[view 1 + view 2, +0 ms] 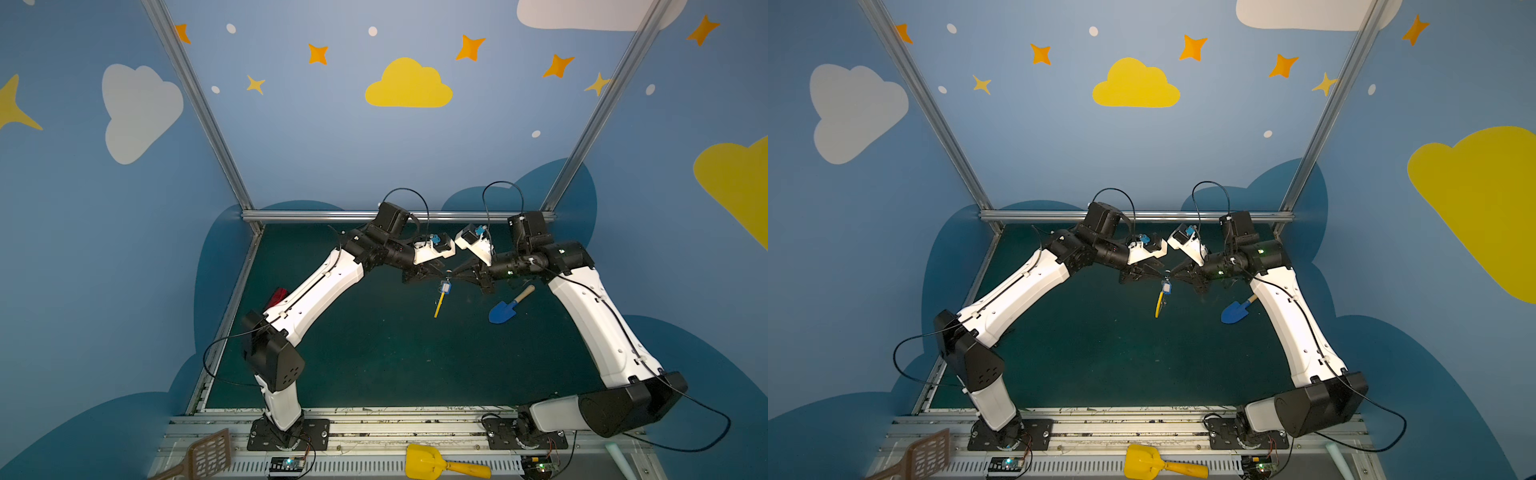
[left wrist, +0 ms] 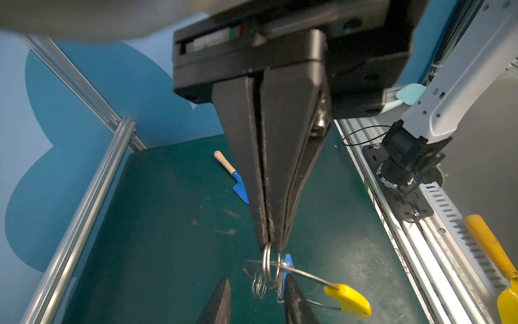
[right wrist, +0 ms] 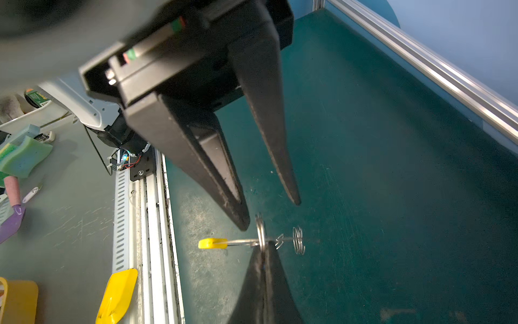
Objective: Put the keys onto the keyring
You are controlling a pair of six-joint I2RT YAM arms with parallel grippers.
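Above open mat (image 1: 374,353), keyring (image 1: 438,305) hangs, rails (image 1: 316,215) distant.

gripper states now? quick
Left gripper: jaws open, gripping nothing.
Right gripper: jaws shut on a small silver metal ring on the grey wire keyring with yellow sleeve.

Keyring (image 1: 438,306) aloft, edge-on, yellow sleeve lowest; keys (image 1: 445,286), blue tag, dangling at upper rim.

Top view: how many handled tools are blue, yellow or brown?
Blue shovel: 1
Yellow scoop: 1
Brown slotted spatula: 1
Total: 3
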